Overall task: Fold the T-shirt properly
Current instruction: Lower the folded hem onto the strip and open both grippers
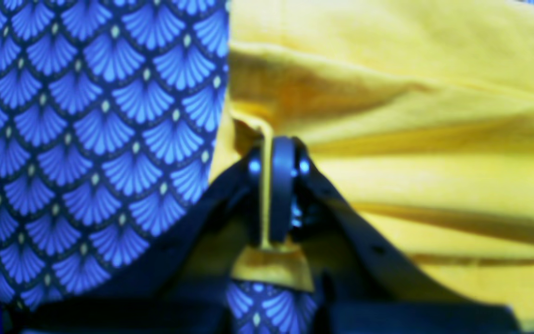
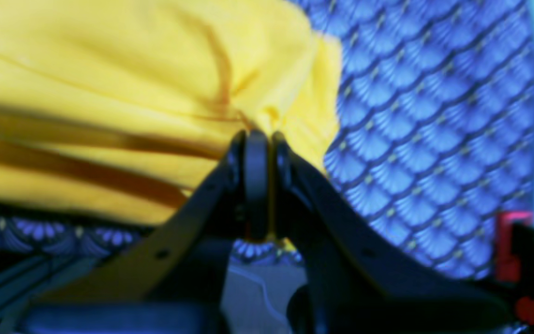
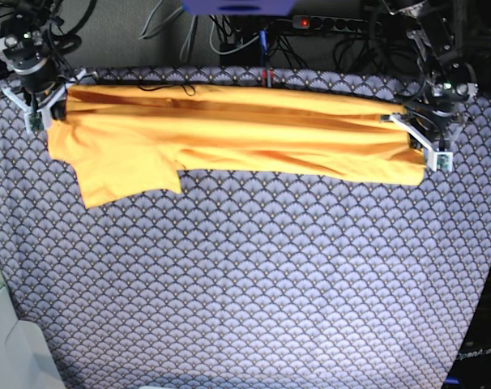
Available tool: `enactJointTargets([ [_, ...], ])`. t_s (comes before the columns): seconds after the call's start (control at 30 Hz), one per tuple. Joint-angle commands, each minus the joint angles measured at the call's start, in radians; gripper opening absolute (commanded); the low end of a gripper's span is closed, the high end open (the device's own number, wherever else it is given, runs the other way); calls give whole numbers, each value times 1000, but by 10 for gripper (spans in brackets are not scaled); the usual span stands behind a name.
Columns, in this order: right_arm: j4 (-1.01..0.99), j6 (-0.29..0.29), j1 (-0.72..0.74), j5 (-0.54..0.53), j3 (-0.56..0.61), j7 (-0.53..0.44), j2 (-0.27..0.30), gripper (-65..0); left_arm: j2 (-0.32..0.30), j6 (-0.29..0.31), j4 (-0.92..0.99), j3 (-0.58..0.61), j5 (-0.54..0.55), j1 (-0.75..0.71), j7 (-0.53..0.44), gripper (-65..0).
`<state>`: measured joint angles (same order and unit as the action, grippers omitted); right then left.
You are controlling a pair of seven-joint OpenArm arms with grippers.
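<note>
The yellow-orange T-shirt (image 3: 245,134) lies stretched in a long band along the far side of the table, with one sleeve (image 3: 120,174) spread toward the front at its left end. My left gripper (image 3: 409,121) holds the band's right end. In the left wrist view it (image 1: 276,153) is shut on a thin edge of the T-shirt (image 1: 410,93). My right gripper (image 3: 57,109) holds the left end. In the right wrist view it (image 2: 264,139) is shut on bunched fabric of the T-shirt (image 2: 109,69).
A blue-grey scallop-patterned cloth (image 3: 254,284) covers the whole table. Cables and a power strip (image 3: 335,23) run behind the far edge. A pale object (image 3: 19,356) stands off the table's front left corner.
</note>
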<state>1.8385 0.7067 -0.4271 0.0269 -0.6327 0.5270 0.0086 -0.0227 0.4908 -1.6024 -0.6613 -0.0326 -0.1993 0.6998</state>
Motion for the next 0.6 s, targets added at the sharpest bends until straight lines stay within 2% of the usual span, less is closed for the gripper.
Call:
enactJointTargets([
  [0.0, 2, -9, -2, 0, -6, -15, 12, -650, -15, -7, -16, -2, -3, 8, -15, -650],
  [0.57, -53, -9, 4, 1, -14, -8, 14, -650, -15, -7, -16, -4, -5, 10, -15, -650],
])
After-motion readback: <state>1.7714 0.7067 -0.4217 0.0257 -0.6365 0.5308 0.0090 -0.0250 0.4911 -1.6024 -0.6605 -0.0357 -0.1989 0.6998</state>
